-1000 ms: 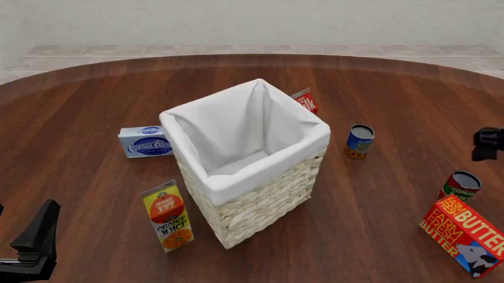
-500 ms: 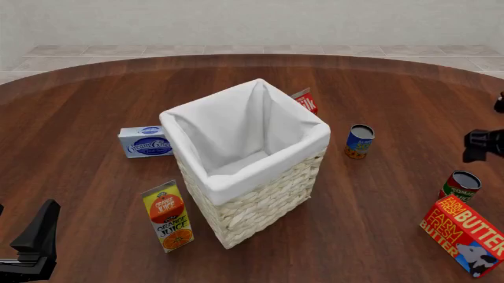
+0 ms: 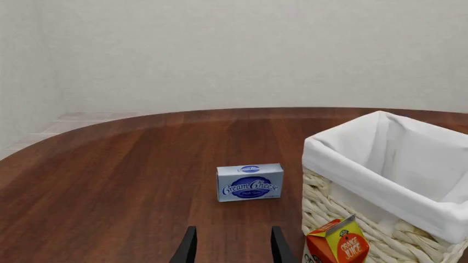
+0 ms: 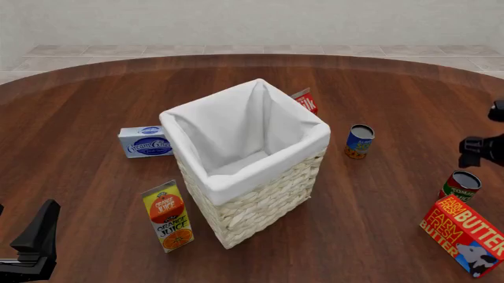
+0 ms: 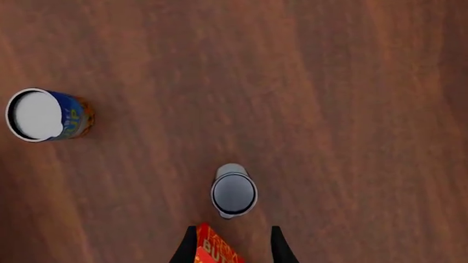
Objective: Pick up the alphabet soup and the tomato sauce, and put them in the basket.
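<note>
Right end effector: fingers parted, nothing between them; pointed straight down at the counter. In the front view it shows as a dark shape at the right edge, above the tomato sauce.
Tomato sauce: upright on the counter, grey top facing the right wrist camera, just ahead of the parted fingertips and roughly centred on the gap, not touched. Front view: red and green label, at the far right, just behind the butter box.
Butter box: red "Farm Fresh Butter" carton, tilted, near right corner; one corner shows between the right fingers.
Alphabet soup: upright, blue label with orange base, well apart from the right end effector. Front view: between the basket and the tomato sauce, just right of the basket.
Left end effector: fingers parted, empty; low at the near left corner of the front view, well apart from both cans.
Basket: upright at counter centre, white lining over the rim, no can inside.
Orange juice carton: upright, just beside the basket's near left side.
Cream cheese box: left of the basket.
Red carton: behind the basket, mostly hidden.
Counter: dark wood.
</note>
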Controlling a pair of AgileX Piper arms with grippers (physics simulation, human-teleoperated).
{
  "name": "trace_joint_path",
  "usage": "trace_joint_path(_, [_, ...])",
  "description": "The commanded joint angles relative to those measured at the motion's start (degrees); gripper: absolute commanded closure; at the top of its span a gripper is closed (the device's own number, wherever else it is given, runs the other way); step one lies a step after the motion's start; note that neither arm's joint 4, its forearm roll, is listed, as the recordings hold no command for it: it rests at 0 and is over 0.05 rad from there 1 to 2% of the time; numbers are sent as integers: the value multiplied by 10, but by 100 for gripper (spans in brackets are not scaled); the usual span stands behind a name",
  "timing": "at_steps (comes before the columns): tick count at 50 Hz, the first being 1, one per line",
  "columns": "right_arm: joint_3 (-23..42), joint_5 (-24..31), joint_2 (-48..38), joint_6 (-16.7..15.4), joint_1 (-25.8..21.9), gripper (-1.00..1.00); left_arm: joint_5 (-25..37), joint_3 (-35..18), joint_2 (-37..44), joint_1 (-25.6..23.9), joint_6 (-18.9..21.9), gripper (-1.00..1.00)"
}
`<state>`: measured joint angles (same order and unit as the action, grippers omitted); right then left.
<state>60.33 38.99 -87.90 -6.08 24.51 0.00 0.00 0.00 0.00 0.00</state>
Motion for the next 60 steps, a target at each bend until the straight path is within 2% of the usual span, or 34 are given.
trace_joint_path(1, [-3,-16,-17,-4,9,-100,0,0,0,0,0,-100])
trace_joint_path(32, [-14,-44,-47,-12,10,-100,0,0,0,0,0,-100])
trace_joint_path(60, [-29,-71,-65,-3,-1,-100,0,0,0,0,0,-100])
